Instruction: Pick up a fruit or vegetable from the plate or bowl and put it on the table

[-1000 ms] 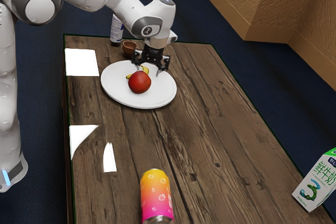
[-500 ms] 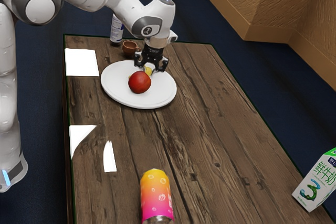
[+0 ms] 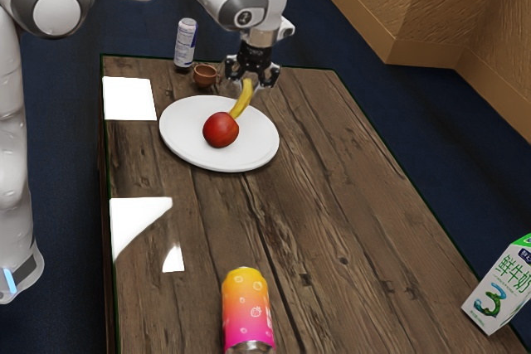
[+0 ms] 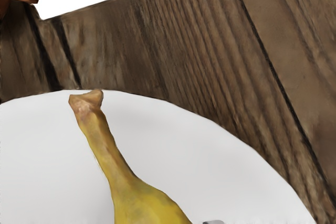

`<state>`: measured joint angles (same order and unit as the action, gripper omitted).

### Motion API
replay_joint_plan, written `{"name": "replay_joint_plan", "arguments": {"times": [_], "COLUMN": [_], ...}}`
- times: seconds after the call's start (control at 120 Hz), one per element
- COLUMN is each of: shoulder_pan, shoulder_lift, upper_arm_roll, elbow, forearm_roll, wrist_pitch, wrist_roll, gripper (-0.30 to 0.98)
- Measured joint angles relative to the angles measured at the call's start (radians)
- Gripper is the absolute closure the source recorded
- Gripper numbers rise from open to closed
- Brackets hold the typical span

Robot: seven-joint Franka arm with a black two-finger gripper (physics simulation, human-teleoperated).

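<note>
The banana (image 3: 241, 104) is gripped between the tool's (image 3: 251, 87) fingers, over the far side of the plate (image 3: 178, 143): the pick looks made, the setting down on the tabletop (image 3: 332, 196) remains. Its long axis slants down from the tool toward near and the exterior view's left, stem (image 4: 86, 104) pointing away from the tool. Nearer sits the apple (image 3: 221, 130); far left of the tool, a cup (image 3: 204, 77).

The table (image 3: 348, 205) is rough-looking, grained wood; the plate (image 3: 181, 143) looks smooth. The banana (image 3: 242, 100) has smooth, fairly matt skin, and the can (image 3: 246, 308) has a shiny metal rim.
</note>
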<state>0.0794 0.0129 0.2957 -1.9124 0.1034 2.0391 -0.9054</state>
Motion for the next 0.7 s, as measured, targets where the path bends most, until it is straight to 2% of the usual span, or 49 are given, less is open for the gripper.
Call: {"name": "replay_joint_plan", "arguments": {"times": [0.275, 0.458, 0.7], "shoulder_pan": [0.048, -0.032, -0.030], "shoulder_lift": [0.044, 0.151, 0.219], "upper_arm_roll": [-0.082, -0.154, -0.210], "elbow": [0.150, 0.302, 0.389], "forearm_roll": [0.000, -0.002, -0.007], "wrist_pitch": [-0.059, -0.072, -0.077], "wrist_roll": [0.005, 0.007, 0.009], "gripper": [0.58, 0.58, 0.59]}}
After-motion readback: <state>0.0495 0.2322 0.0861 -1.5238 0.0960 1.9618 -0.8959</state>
